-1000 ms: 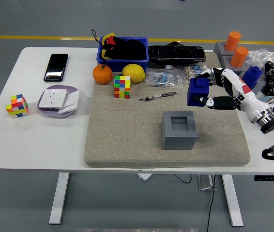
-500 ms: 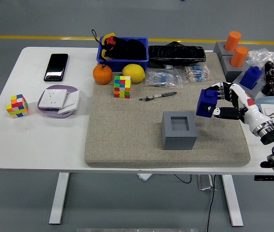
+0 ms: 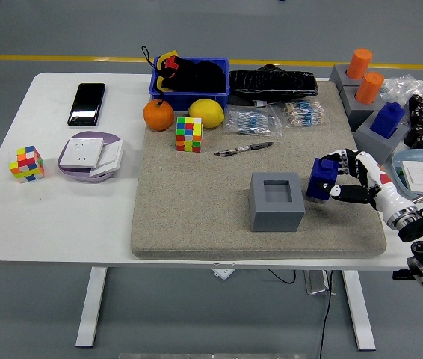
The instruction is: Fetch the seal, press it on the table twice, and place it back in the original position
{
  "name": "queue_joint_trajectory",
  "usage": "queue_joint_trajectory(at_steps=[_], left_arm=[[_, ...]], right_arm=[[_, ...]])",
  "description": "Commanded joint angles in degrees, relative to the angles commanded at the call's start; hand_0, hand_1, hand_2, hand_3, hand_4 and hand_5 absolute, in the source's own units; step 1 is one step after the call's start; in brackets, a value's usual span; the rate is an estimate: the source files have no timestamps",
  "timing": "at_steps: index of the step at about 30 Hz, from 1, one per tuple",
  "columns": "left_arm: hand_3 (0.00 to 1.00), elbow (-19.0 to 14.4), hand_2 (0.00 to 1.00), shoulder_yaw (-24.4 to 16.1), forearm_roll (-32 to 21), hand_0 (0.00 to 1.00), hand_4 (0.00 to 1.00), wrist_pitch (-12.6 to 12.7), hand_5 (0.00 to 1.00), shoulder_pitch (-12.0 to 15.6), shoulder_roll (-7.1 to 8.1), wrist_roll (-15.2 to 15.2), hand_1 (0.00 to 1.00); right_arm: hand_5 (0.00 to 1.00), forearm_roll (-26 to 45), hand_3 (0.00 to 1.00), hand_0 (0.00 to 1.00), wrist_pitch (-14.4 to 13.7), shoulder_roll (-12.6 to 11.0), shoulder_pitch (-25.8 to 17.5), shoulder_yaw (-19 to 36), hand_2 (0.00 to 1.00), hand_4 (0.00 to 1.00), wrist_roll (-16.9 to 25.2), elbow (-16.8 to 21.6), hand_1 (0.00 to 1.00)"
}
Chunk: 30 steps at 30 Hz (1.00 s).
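Colours, far left: a multicoloured puzzle cube (image 3: 28, 164) sits at the left edge of the frame on the white table (image 3: 62, 217), with a white switch plate (image 3: 90, 155) on a lilac dish just to its right and a black phone (image 3: 87, 103) in the upper left.
Upper middle: an orange (image 3: 158, 114), a lemon (image 3: 206, 113) and a second puzzle cube (image 3: 188, 134) stand below a blue bin (image 3: 190, 80); a pen (image 3: 243, 149) lies right of them on the tan mat (image 3: 189, 217).
Centre: a grey holder block (image 3: 277, 200) with an empty square socket stands on the mat.
Seal: the blue seal (image 3: 320, 179) is low over the mat, just right of the grey block; whether it touches the mat I cannot tell.
Right hand (image 3: 353, 179): thumb and fingers (image 3: 344, 158) are closed round the seal from the right.
Left hand: not visible.
Risk: the seal is very close to the holder, so a press here could clip the block's right wall and shove it, or tilt the stamp in the grip.
Right edge: orange cylinders (image 3: 365, 75) in grey bases, another blue block (image 3: 388, 118) and a clear bag crowd the upper right, limiting room to swing outward.
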Motion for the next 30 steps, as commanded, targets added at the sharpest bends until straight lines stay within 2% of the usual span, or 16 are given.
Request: queue_joint_trajectory(at_steps=[7,10,20,26,30], left_arm=[[0.772,0.04,0.737,0.06,-0.05,0.794,0.793,-0.02,0.482,0.01,-0.05,0.02,0.747],[0.772,-0.01,0.737,-0.18,0.07,0.794,0.794,-0.01,0.482,-0.01,-0.05,-0.01,0.747],[0.772,0.03,0.737,-0.25,0.05,0.794,0.794,-0.01,0.482,-0.17,0.02,-0.01,0.747],[0.772,0.09,0.737,-0.09,-0.13,0.794,0.794,-0.04,0.482,-0.06,-0.04,0.05,0.747],[0.773,0.14,0.737,-0.01,-0.19,0.794,0.794,-0.05,0.482,0.00,-0.07,0.08,0.747]], right_arm=[[0.002,0.72,0.430,0.578,-0.28,0.45,-0.01,-1.82,0.449,0.737,0.42,-2.10,0.455],[0.002,1.41,0.428,0.577,-0.46,0.16,-0.40,-1.70,0.449,0.735,0.34,-0.83,0.454],[0.002,-1.07,0.427,0.577,-0.73,-1.88,0.03,3.32,0.448,0.735,-0.65,12.31,0.454],[0.002,-2.17,0.425,0.577,-0.51,-3.10,-1.11,4.31,0.447,0.734,-1.78,20.65,0.453],[0.002,-2.68,0.423,0.575,-0.17,-3.40,-1.91,4.04,0.446,0.734,-2.48,23.97,0.452]])
